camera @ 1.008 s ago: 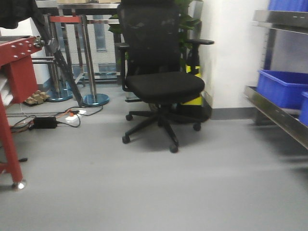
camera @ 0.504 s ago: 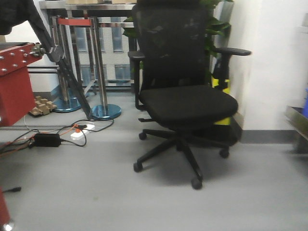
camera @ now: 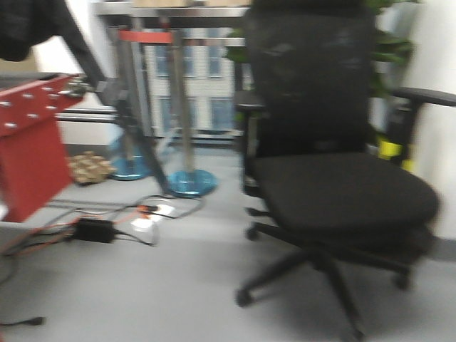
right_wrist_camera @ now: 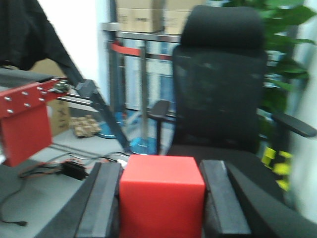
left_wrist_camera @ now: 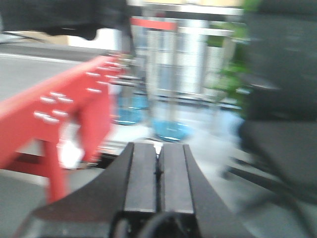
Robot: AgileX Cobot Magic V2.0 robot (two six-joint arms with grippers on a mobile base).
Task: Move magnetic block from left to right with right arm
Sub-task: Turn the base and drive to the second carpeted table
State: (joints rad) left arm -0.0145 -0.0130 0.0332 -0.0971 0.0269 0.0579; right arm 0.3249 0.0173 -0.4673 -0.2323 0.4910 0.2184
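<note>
Bright-red matte magnetic block (right_wrist_camera: 162, 196) sits clamped between the black fingers of the right gripper (right_wrist_camera: 161, 171), the left gripper (left_wrist_camera: 158, 148) is pressed together empty, and beyond stand a black mesh office chair (camera: 313, 85) at right, a red metal frame (camera: 28, 164) at left, and chrome posts (camera: 182, 107) farthest back.
</note>
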